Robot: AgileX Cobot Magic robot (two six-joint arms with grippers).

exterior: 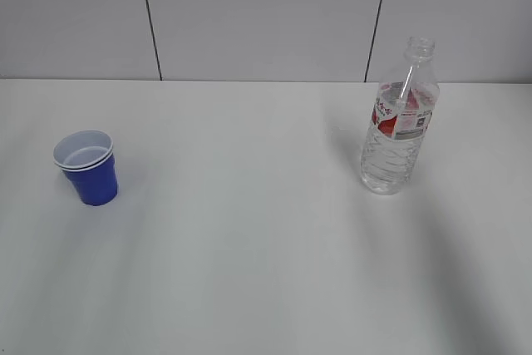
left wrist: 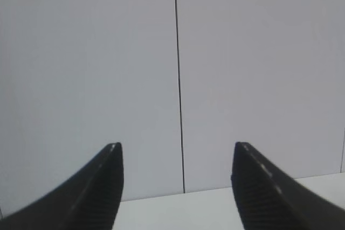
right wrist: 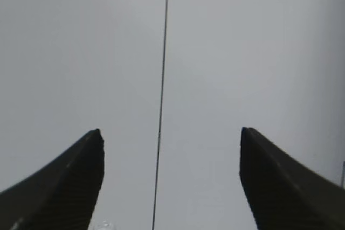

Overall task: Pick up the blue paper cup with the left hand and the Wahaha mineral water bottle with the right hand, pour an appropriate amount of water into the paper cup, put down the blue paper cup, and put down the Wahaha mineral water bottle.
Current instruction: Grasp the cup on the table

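Left gripper [left wrist: 178,152] stands spread wide with nothing between its matte black tapered fingers [left wrist: 105,179], facing the pale seamed wall panel [left wrist: 259,79] over the counter's far edge, and the right gripper [right wrist: 170,136] gapes wider still, also empty. Out on the smooth white counter [exterior: 249,230] the blue paper cup [exterior: 88,166], tapered with a doubled white rim, sits upright at the left. The Wahaha mineral water bottle [exterior: 400,118], clear ribbed plastic, uncapped, stands well apart at the right, broad bare counter between them.

I saw a plain white table [exterior: 249,247] under soft, even light. Behind it stood a pale grey panelled wall [exterior: 266,14] with thin dark vertical seams [exterior: 150,18].
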